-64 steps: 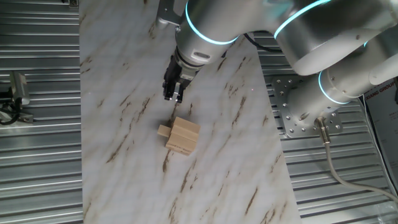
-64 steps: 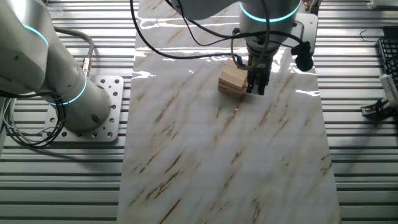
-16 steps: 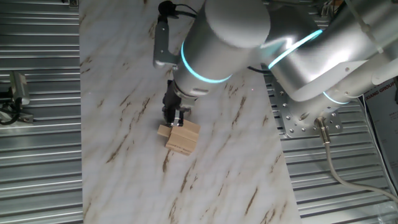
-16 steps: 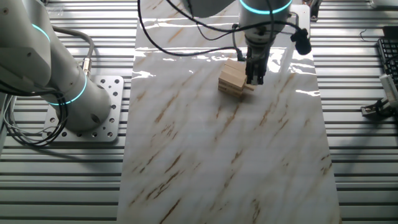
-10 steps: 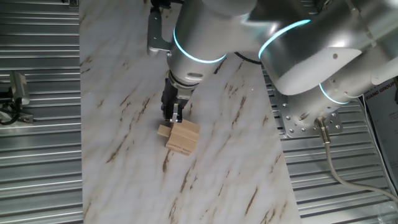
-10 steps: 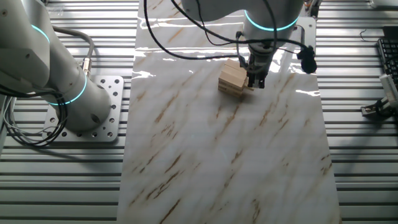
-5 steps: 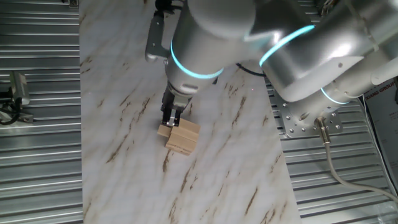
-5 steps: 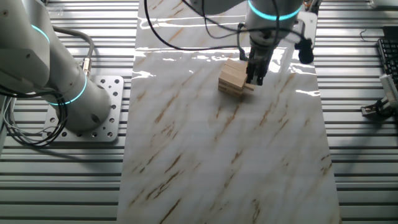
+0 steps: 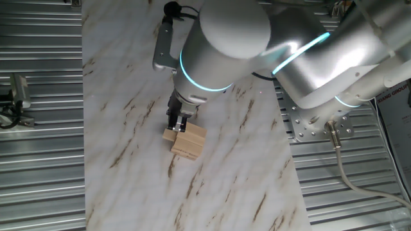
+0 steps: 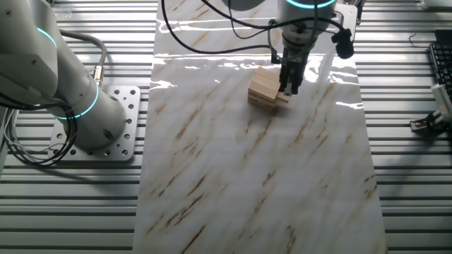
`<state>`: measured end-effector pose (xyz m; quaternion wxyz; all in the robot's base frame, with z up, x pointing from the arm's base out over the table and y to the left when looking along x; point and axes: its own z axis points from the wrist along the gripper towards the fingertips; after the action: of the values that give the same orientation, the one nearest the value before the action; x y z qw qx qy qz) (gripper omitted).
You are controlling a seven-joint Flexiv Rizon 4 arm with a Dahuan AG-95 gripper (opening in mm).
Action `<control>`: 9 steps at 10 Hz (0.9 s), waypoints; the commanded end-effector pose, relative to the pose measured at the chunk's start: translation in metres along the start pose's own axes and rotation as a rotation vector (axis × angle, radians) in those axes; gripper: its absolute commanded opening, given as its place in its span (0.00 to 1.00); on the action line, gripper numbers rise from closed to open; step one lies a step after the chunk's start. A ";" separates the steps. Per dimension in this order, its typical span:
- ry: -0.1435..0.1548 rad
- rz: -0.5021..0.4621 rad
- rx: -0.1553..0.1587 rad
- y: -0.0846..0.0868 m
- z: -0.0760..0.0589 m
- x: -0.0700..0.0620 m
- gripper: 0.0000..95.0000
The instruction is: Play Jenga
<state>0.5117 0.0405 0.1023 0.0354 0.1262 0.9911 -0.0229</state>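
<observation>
The Jenga stack (image 9: pixel 189 142) is a small pile of pale-tan wooden blocks in crosswise layers on the marble board; it also shows in the other fixed view (image 10: pixel 263 89). One block (image 9: pixel 169 135) sticks out of the stack's low side, seen too in the other fixed view (image 10: pixel 282 99). My gripper (image 9: pixel 174 126) points down right at this sticking-out block, touching or just above it, as the other fixed view (image 10: pixel 288 89) also shows. Its dark fingers stand close together. The gap between them is too small to judge.
The marble board (image 9: pixel 128 77) lies on a ribbed metal table (image 9: pixel 38 160). The arm's base plate (image 9: pixel 308 122) is to the right of the board. The same base (image 10: pixel 92 120) stands left of the board in the other fixed view.
My gripper has moved down a little, from just behind the sticking-out block onto it, and the wrist has turned. The stack and the block have not moved.
</observation>
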 end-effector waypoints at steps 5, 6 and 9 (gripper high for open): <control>0.009 0.003 -0.005 0.003 0.003 -0.004 0.00; 0.008 0.003 -0.009 0.003 0.003 -0.005 0.00; 0.009 0.003 -0.010 0.005 0.006 -0.008 0.00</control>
<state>0.5225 0.0437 0.0960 0.0306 0.1278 0.9912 -0.0173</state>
